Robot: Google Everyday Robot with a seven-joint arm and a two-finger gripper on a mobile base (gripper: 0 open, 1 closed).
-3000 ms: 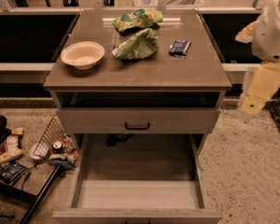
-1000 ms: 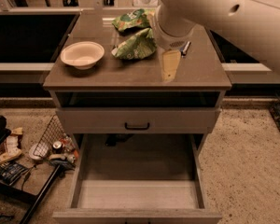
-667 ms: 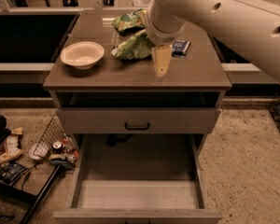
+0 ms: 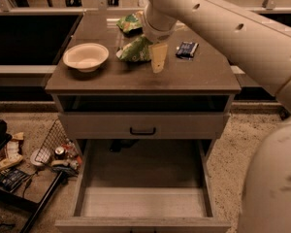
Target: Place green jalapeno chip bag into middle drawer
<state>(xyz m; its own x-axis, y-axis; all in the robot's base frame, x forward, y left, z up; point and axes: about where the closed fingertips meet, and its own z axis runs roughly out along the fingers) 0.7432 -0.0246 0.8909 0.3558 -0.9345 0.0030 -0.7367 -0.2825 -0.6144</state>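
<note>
In the camera view, the pincer (image 4: 158,58) has been brought left across the table (image 4: 194,79) to just beside the green jalapeno chip bag (image 4: 133,50), so a grasp seems near; the middle drawer (image 4: 80,181) stands open below. Whether the pincer is apart or together cannot be told; the bag's right edge is hidden.

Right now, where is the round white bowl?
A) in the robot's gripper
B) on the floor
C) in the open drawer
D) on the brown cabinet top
D: the round white bowl sits on the brown cabinet top, left of the glossy green chip bag; the gripper hovers just right of that bag.
</note>
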